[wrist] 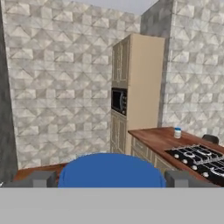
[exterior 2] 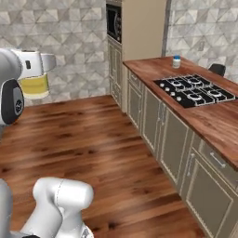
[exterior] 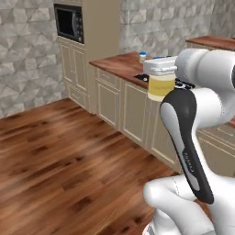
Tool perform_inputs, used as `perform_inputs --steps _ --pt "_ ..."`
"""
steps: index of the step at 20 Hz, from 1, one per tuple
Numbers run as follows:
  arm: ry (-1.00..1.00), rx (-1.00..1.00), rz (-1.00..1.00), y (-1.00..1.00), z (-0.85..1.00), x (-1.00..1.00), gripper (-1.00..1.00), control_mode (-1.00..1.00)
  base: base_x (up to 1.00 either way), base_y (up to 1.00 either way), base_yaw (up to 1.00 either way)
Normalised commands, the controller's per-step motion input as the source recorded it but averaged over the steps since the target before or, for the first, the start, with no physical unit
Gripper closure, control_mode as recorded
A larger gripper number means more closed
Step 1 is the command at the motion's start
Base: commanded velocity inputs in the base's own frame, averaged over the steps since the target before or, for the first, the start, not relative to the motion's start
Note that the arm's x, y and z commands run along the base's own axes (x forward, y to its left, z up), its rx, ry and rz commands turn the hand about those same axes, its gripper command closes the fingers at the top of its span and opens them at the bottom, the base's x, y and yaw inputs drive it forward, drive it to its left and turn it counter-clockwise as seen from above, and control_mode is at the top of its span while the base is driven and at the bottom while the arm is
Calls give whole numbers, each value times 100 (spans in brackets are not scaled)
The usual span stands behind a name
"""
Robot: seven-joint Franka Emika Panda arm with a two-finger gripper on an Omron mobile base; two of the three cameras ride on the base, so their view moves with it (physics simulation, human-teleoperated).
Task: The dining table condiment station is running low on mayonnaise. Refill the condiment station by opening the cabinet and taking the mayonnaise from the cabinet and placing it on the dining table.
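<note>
Blue, round and close against the lens, the screw lid of the small mayonnaise jar (wrist: pixel 112 170) with pale cream-yellow contents sits between the two dark fingertips (wrist: pixel 38 178) of the tool (wrist: pixel 112 179), which grips it with jaws spread wide, in the air above the wooden floor (exterior: pixel 59 151). Ahead stands the long table (exterior 2: pixel 195 100) with a reddish-brown wood-grain top, a black gas cooktop (exterior 2: pixel 195 90) and a whiter blue-lidded jar (exterior 2: pixel 176 61) near its far end.
</note>
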Motion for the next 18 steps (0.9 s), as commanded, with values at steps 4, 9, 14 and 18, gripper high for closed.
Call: perform_inputs --steps 4,9,14,18 --pt "0 0 0 0 0 0 100 100 -6 -46 -53" --pt "0 0 0 0 0 0 100 100 -3 -86 -46" --pt "0 0 0 0 0 0 100 100 -7 -100 -27" --pt "0 0 0 0 0 0 100 100 -8 -100 -17"
